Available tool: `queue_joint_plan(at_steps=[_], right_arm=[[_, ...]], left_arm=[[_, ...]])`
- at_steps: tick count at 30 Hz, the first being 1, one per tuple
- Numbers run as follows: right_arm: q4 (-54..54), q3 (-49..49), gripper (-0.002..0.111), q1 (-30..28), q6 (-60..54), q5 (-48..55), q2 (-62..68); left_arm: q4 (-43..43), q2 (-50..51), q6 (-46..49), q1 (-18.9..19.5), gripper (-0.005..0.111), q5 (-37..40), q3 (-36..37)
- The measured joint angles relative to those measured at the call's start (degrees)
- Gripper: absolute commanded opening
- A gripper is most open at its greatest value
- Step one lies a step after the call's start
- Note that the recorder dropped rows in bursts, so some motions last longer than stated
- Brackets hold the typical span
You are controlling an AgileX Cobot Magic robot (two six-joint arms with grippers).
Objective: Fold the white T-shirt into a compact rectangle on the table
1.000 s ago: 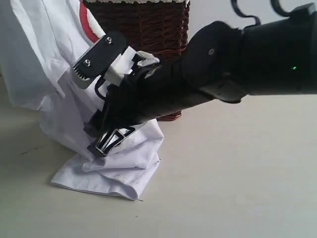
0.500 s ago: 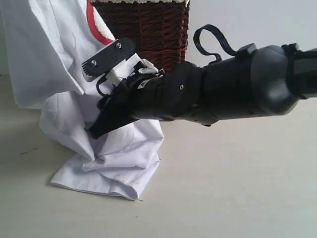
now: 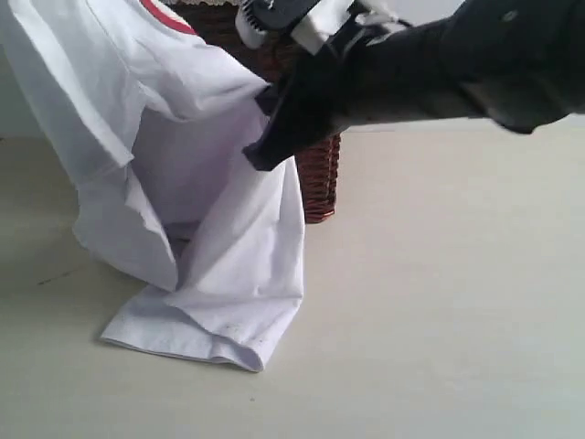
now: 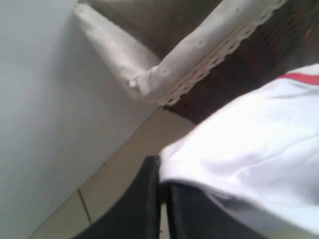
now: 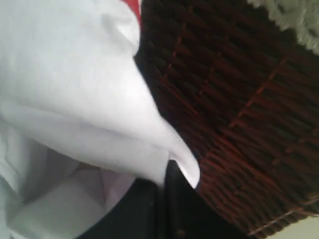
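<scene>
On the pale counter, only the bottom hem of the white T-shirt rests in a loose, creased heap. The rest of it hangs lifted in front of a dark brown wicker basket.

Your right end effector comes in from the upper right of the exterior view. It is clenched on a fold of the shirt's fabric, and its wrist camera shows a white peak of cloth pinched between the two dark fingers with the wicker weave close behind.

Your left end effector is out of frame in the exterior view. Its own camera shows the jaws pressed together on a white edge of the shirt. Beyond them are the basket's cream liner and a plain grey-white wall.

No writing can be read. All you get of the chest print is a curved strip of red outline, cut off by the top edge of the exterior view, with small red slivers in both wrist views. No letter is whole and no brand can be made out. The collar and neck tag are not in view.

The shirt's upper part runs off the top and left of the exterior view, so you cannot tell how high it is lifted. The right arm's dark housing fills the upper right corner and hides the basket's top. Both wrist views are soft and very close.
</scene>
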Motion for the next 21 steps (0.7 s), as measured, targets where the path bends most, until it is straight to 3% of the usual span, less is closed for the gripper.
queue_joint_plan(at_steps=[3, 7, 10, 14, 19, 21], right_arm=[[-12.73, 0.13, 0.0, -2.86, 10.59, 3.42, -7.17], [-41.89, -2.2, 0.0, -7.06, 33.99, 9.35, -17.28], [-59.73, -12.18, 0.0, -7.81, 47.98, 15.9, -19.59], [-61.32, -23.46, 0.0, -7.6, 50.81, 20.97, -19.12], [-56.13, -24.61, 0.0, -7.43, 47.46, 29.05, -17.33], [-50.48, -24.61, 0.0, -7.43, 42.18, 33.12, -16.79]], left_arm=[[4.93, -0.09, -3.52, 0.0, 0.0, 0.0, 0.3], [4.85, -1.47, -1.4, 0.0, 0.0, 0.0, 0.3], [4.63, -2.84, 4.25, -0.34, 0.0, -0.38, 0.3], [11.25, -4.69, 4.45, -0.94, 0.0, -5.67, 0.3], [13.06, -5.3, 2.4, -1.06, 0.0, -6.11, 1.39], [13.21, -5.66, 5.43, -0.96, 0.0, -4.16, 5.03]])
